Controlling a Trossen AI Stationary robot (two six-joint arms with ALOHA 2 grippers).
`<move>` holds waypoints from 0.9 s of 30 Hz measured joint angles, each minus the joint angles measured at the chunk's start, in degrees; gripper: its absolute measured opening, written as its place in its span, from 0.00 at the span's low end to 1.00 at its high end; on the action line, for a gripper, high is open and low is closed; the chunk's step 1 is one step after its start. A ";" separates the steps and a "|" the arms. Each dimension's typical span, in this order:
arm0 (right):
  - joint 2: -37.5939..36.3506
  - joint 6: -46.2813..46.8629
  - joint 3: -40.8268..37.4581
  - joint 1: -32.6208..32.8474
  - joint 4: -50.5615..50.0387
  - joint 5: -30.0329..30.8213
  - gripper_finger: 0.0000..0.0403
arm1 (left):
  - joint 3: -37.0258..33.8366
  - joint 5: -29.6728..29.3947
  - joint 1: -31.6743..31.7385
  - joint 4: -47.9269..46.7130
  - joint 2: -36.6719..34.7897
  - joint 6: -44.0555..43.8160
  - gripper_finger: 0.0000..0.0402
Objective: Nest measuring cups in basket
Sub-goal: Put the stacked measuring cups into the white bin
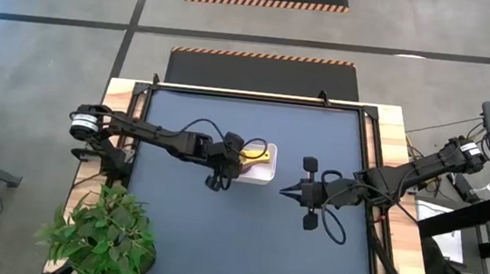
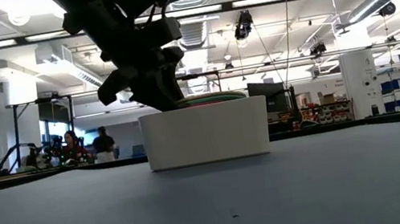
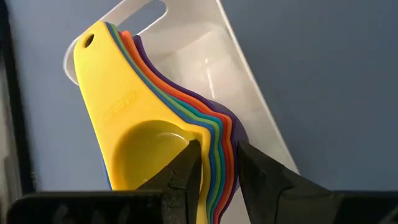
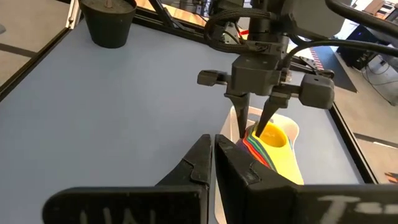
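Observation:
The measuring cups (image 3: 155, 124) are nested in one stack, yellow on top, with orange, red, green, blue and purple edges showing beneath. The stack lies in the white basket (image 1: 264, 177), its handles toward the basket's slotted end (image 3: 140, 15). In the low view only the rims (image 2: 210, 99) show above the basket wall (image 2: 205, 134). My left gripper (image 3: 217, 152) stands over the basket, shut on the stack. My right gripper (image 1: 287, 192) hovers right of the basket, shut and holding nothing. My left gripper pinches the nested bowl walls (image 3: 214, 140) of the stack. One finger (image 3: 186, 165) is inside the yellow bowl and the other (image 3: 261, 171) is outside the purple one. The fingers come from above, pointing down (image 4: 254, 127). Whether the stack rests on the basket floor does not show.
A potted plant (image 1: 102, 236) stands at the table's near left corner. The dark mat (image 1: 243, 246) has open room near, far and right of the basket. People (image 2: 75, 145) sit in the room beyond the table.

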 joint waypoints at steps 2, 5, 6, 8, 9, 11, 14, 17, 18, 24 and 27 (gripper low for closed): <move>0.00 0.00 0.00 0.00 0.00 0.00 0.02 | 0.00 2.17 0.48 -0.03 0.00 -0.51 0.19; 0.00 0.02 0.00 0.00 0.00 0.00 0.02 | 0.00 3.52 0.93 -0.03 0.00 -1.24 0.19; 0.00 0.02 0.00 0.00 -0.01 0.00 0.02 | 0.00 3.54 1.06 -0.03 0.00 -1.26 0.19; 0.00 0.02 0.00 0.00 -0.02 0.00 0.02 | 0.00 3.56 1.20 -0.03 0.00 -1.27 0.19; 0.00 0.02 0.00 0.00 -0.02 0.00 0.02 | 0.00 3.58 1.25 -0.03 0.00 -1.27 0.19; 0.00 0.02 0.00 0.00 -0.02 0.00 0.02 | 0.00 3.58 1.29 -0.03 0.00 -1.27 0.19; 0.00 0.02 0.00 0.00 -0.02 0.00 0.02 | 0.00 3.58 1.48 -0.03 0.00 -1.25 0.19; 0.00 0.02 0.00 0.00 -0.02 0.00 0.02 | 0.00 3.60 1.49 -0.01 0.00 -1.24 0.19; 0.00 0.02 0.00 0.00 -0.02 0.00 0.02 | 0.00 3.62 1.49 0.00 0.00 -1.24 0.19; 0.00 0.11 0.00 -0.02 -0.04 0.00 0.02 | 0.00 3.71 1.49 0.19 0.11 -1.11 0.19; 0.00 0.12 0.00 -0.02 -0.08 0.00 0.02 | 0.00 3.71 1.49 0.63 0.80 -1.13 0.19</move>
